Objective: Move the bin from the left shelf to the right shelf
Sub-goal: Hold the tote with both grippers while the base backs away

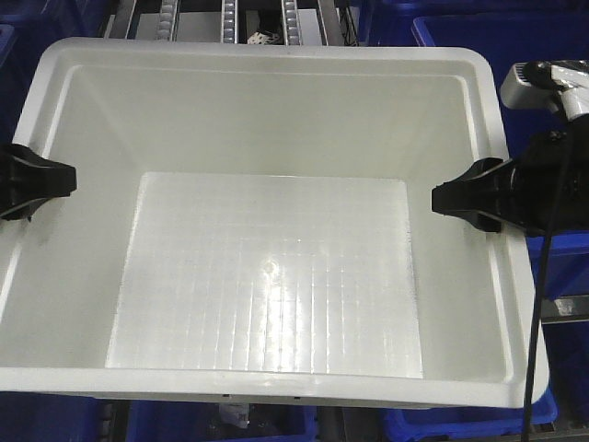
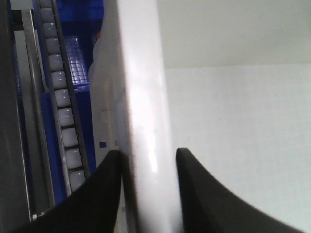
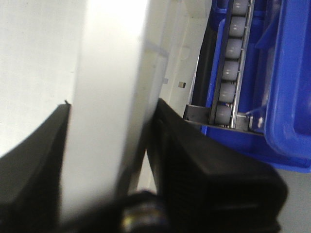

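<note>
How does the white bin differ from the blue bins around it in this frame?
The white bin fills the front view; the blue bins show only at its edges. The white bin is pale, the blue bins dark. The left gripper and right gripper clamp the white bin's side rims; no gripper holds the blue bins. Both are plastic.

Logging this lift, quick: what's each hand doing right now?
The left hand is closed on the bin, at its left rim.
The right hand is closed on the bin's right rim.
</note>
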Available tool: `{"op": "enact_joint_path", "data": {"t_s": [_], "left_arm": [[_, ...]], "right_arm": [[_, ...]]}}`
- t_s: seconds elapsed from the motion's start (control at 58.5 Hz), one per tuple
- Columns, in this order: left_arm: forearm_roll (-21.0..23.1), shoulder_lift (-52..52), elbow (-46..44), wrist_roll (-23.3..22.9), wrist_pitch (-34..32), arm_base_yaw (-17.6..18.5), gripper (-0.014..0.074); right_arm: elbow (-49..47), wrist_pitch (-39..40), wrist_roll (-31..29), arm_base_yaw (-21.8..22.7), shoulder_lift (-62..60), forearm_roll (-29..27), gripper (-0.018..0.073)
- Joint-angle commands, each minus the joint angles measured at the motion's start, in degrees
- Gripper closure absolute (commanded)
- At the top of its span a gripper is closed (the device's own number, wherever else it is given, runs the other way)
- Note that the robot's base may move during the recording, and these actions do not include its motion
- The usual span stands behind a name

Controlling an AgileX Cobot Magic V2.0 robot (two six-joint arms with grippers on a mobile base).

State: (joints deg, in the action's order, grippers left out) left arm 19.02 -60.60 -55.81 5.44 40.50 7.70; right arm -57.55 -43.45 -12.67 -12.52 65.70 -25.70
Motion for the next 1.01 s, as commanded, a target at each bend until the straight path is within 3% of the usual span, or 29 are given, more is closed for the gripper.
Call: {"op": "enact_joint_path", "data": {"t_s": [0.0,0.991], "left_arm": [[3.8,1.6,-2.2,1.5,-5.3,0.4,0.0603],[3.8,1.6,-2.2,1.5,-5.3,0.4,0.0603]], "right_arm": [[-2.3,4.8,-3.1,0.0,-2.0,-3.3,0.0564],[-2.3,4.8,-3.1,0.0,-2.0,-3.3,0.0564]]}}
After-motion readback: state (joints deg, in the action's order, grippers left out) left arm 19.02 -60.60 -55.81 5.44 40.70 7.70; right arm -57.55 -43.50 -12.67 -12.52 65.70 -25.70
